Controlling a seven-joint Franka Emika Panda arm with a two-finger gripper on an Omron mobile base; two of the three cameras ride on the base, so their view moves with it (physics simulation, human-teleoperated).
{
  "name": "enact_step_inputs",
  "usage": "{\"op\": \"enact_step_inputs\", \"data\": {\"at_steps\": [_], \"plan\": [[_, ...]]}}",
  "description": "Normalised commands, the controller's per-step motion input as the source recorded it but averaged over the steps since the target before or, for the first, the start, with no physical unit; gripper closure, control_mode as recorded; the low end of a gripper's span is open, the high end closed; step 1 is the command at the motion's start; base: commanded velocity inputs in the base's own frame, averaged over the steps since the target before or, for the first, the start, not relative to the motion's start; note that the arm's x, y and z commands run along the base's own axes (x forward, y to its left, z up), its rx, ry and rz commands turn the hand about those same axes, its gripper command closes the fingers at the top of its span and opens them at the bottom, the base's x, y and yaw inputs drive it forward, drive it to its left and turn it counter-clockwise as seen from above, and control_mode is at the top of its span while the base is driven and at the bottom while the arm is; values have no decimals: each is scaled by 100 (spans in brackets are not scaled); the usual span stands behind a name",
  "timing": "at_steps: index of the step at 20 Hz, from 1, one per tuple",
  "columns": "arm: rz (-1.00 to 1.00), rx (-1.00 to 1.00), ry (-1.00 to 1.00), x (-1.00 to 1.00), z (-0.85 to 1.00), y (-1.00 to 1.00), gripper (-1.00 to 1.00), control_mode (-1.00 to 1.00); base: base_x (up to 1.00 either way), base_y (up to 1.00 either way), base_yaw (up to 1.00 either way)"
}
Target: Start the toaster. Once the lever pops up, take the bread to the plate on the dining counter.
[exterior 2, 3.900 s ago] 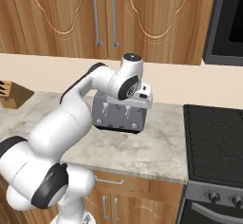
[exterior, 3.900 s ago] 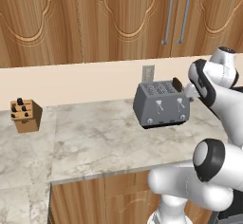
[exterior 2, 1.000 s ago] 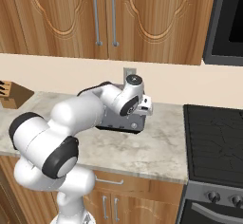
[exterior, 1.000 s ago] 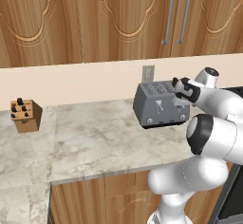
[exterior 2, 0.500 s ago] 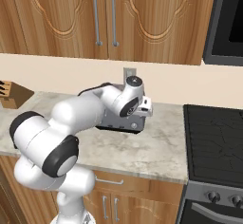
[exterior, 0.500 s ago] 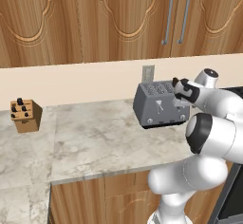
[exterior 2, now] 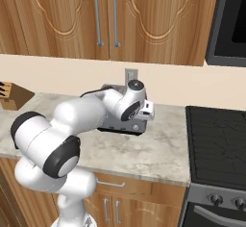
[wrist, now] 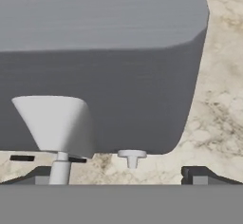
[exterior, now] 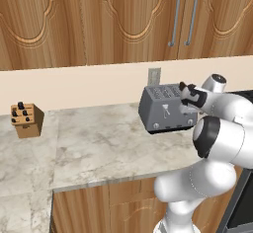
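Wooden cabinets [exterior: 99, 24] line the wall above your marbled tabletop [exterior: 99, 148], with a cream backsplash between them. At the far left of the left base view sits a wooden knife block [exterior: 27, 120], well apart from everything else. Moving right, you see the grey toaster [exterior: 165, 109] standing near the back wall, just below a wall outlet [exterior: 154, 76]; its front faces the tabletop edge, with a pale lever [exterior: 166, 110] and small round knobs along the bottom of that face. Your hand [exterior: 190, 97] hovers at the toaster's right end, close against its upper front corner, fingers spread wide apart and clamped on nothing. In the right base view your arm hides most of the toaster [exterior 2: 120, 125], and a black stovetop [exterior 2: 216, 144] lies to the right of the tabletop, with a dark oven [exterior 2: 228, 19] set into the wall above. From the hand view, the toaster [wrist: 104, 71] looms close, its pale lever [wrist: 54, 123] at lower left and a small knob [wrist: 131, 157] just beside it, with a slot open at the top edge. A dark brown slice of bread sits in one of the slots.
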Motion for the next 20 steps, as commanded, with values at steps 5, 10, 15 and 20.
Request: {"op": "enact_step_inputs", "data": {"at_steps": [5,10,15,20], "plan": [[0,0,0,0,-15,0,-100,-100,0,0,0],[0,0,0,0,-17,0,-100,-100,0,0,0],[0,0,0,0,-15,0,-100,-100,0,0,0],[0,0,0,0,-11,0,-100,-100,0,0,0]]}}
